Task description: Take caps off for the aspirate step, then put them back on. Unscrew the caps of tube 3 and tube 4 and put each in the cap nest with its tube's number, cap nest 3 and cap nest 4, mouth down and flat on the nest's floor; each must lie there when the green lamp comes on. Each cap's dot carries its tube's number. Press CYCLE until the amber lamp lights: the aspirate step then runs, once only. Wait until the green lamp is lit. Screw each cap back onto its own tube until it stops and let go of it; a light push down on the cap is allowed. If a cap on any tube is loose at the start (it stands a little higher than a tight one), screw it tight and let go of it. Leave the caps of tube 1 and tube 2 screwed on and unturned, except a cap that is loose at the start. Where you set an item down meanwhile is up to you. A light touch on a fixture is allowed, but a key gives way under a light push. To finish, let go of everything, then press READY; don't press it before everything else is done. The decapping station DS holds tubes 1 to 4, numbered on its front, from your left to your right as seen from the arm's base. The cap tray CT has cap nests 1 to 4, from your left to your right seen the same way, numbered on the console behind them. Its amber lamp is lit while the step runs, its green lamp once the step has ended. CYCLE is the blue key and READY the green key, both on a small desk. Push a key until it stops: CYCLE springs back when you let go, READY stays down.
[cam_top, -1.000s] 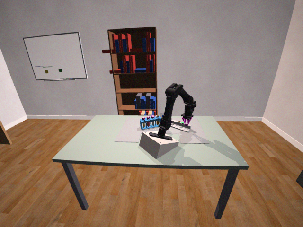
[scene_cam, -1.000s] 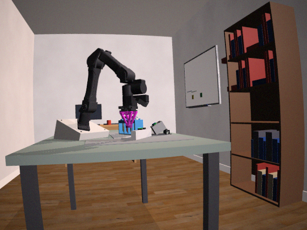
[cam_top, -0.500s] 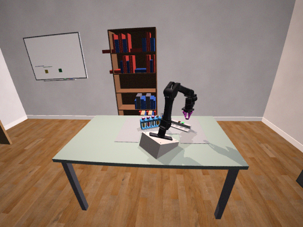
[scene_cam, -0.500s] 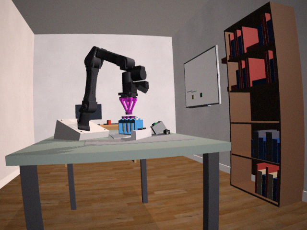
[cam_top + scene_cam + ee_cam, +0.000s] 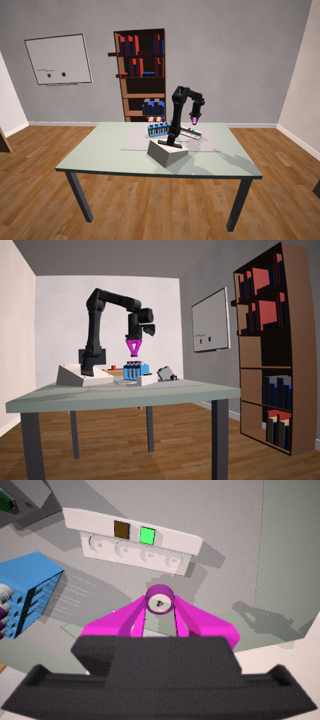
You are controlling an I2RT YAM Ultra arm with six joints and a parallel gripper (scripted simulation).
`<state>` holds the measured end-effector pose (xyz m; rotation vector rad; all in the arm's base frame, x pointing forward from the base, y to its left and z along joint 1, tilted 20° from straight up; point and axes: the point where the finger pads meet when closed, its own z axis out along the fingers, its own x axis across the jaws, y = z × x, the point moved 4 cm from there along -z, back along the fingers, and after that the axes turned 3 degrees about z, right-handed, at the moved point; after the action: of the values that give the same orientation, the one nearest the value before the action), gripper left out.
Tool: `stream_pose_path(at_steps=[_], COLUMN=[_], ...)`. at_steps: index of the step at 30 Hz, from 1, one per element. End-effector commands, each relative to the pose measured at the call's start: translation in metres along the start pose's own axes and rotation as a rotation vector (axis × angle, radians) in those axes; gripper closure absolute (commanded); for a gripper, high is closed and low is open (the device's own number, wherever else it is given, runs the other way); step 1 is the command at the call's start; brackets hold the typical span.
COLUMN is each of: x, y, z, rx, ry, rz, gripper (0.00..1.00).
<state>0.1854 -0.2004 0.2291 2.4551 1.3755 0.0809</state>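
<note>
We see the gripper (image 5: 159,601) raised well above the table (image 5: 103,155), its magenta fingers pinched on a purple cap (image 5: 160,600) with a white dot; the dot's number is too small to read. The cap hangs over the mat, just in front of the tray (image 5: 100,550). On the console (image 5: 175,537) the green lamp (image 5: 147,535) is lit and the amber lamp (image 5: 121,529) is dark. The blue station (image 5: 32,587) sits to the left, with capped tubes (image 5: 132,363).
</note>
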Motion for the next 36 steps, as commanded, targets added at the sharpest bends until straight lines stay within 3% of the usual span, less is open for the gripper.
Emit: stream_pose_path(at_steps=[1,12,14,16,20,31,33,36], x=[0.014,0.089,0.097,0.097,0.130,0.221,0.221,0.246], y=[-0.001,-0.011,-0.012,-0.012,-0.017,-0.029,-0.029,-0.032], z=[-0.008,-0.007,-0.007,-0.007,-0.006,-0.005,-0.005,-0.004], rx=[-0.026,-0.019,-0.018,-0.018,-0.014,-0.015,-0.015,-0.016], ry=[-0.020,-0.024,-0.026,-0.026,-0.028,-0.025,-0.025,-0.024], rz=[-0.213,-0.948,-1.046,-1.046,-1.367,-1.384,-1.384,-1.384], gripper=[1.00,1.00,1.00,1.00,1.00,1.00,1.00,1.00])
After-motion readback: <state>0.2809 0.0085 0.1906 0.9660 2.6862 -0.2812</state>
